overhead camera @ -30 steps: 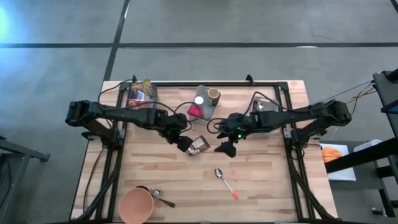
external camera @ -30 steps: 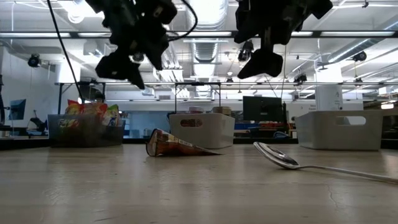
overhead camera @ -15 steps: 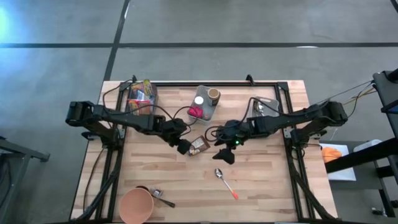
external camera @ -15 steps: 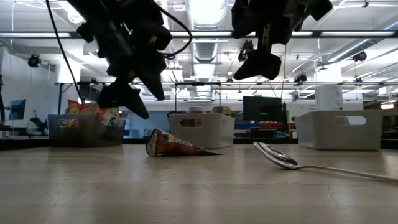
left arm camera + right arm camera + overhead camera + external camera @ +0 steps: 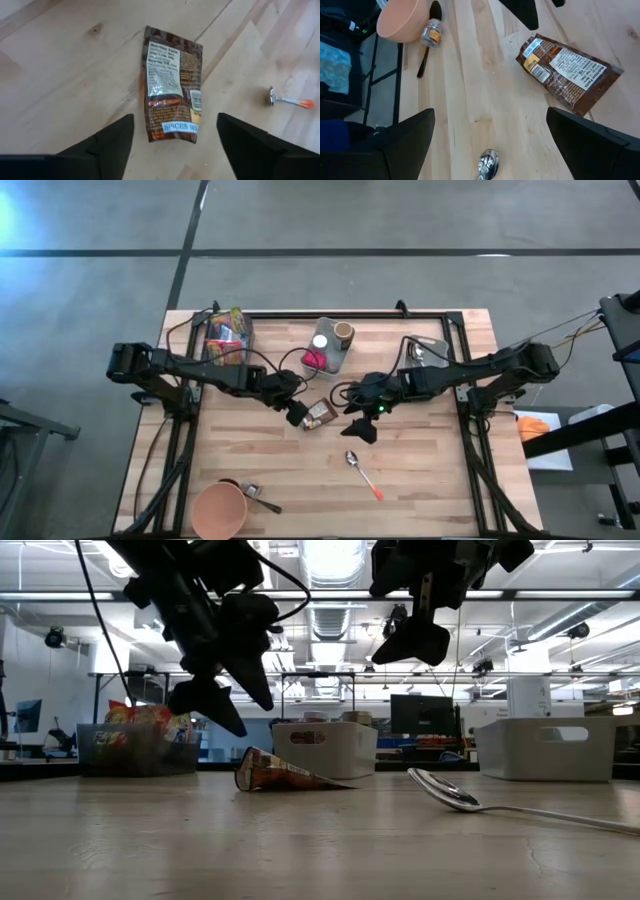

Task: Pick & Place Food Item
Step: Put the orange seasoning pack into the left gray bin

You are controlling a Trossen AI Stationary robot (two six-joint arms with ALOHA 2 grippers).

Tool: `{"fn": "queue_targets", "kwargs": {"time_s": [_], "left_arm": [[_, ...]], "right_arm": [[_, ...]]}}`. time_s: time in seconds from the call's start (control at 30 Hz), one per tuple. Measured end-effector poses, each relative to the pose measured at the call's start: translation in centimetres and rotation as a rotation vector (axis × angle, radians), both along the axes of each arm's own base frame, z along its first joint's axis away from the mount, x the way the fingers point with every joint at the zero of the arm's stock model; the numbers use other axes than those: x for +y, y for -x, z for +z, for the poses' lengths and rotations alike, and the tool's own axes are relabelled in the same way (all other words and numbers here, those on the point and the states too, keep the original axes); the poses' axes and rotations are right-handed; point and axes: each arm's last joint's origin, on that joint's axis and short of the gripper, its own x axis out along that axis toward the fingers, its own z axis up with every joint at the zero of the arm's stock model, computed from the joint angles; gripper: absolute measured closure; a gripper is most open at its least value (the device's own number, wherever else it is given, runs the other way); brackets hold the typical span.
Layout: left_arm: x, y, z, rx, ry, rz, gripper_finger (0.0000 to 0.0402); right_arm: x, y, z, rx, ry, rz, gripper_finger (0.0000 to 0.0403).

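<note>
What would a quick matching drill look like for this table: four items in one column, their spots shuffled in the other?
Items:
1. brown snack pouch
2. spoon
3. pink bowl
4. left tool

Places:
A. near edge of the table, left corner
B. lying flat at mid-table, between the two arms
C. open, above the pouch's left end
D. below the right tool in the high view, orange-tipped handle

Pairs: 1-B, 2-D, 3-A, 4-C

Bright ceiling lights (image 5: pixel 330 558) glare above the silhouetted end effectors; the near tabletop (image 5: pixel 300 850) is blurred, shadows soft.
</note>
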Motion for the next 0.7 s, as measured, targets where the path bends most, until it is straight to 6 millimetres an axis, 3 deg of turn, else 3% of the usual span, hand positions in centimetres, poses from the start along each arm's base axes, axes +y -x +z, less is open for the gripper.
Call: {"fn": "queue_targets", "kwargs": {"time_s": [0.3, 0.7], "left_arm": [[-0.2, -0.6, -1.0, 0.008, -0.014, -0.011, 0.0012], [-2.2, -1.4, -3.7, 0.071, -0.064, -0.170, 0.0002]], "right_arm": [[0.0, 0.0, 0.0, -0.001, 0.002, 0.002, 0.0023], [0.0, 0.0, 0.0, -0.002, 0.009, 0.000, 0.0023]]}}
